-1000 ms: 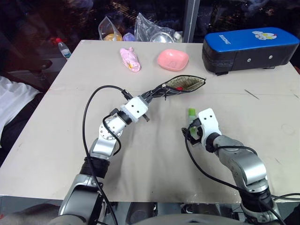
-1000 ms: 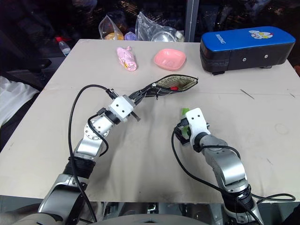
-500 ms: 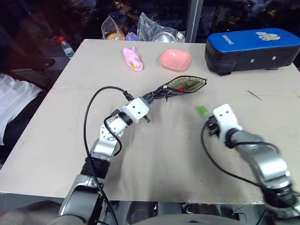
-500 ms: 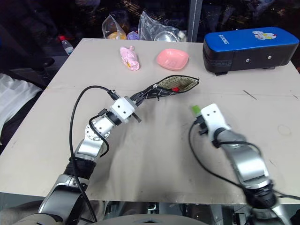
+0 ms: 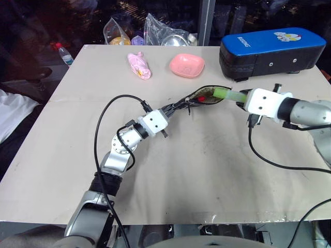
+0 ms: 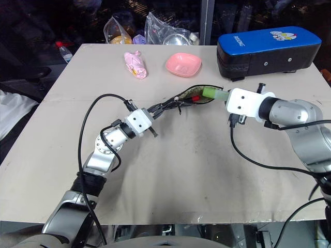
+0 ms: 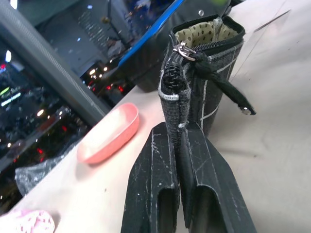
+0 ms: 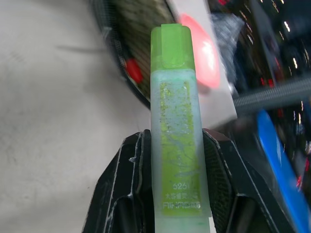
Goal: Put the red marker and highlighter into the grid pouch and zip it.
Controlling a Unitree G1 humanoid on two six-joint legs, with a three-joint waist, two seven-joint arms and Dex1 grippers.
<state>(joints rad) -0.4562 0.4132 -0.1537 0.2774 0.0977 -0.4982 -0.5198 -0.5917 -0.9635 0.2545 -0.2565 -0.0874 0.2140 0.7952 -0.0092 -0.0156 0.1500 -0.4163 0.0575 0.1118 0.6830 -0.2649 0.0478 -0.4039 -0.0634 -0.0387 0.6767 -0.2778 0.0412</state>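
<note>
Bright, even tabletop light; dark background, wrist views perhaps blurred.

The red marker (image 5: 200, 98) lies mostly hidden inside the grid pouch (image 5: 182, 106).

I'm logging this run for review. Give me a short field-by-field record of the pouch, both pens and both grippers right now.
grid pouch: mouth open, one end held up off the table
red marker: red tip visible inside the pouch mouth
highlighter: cap end at the pouch mouth, not yet inside
left gripper: shut on the pouch's end
right gripper: shut on the highlighter's body
pink dish: beyond the pouch
</note>
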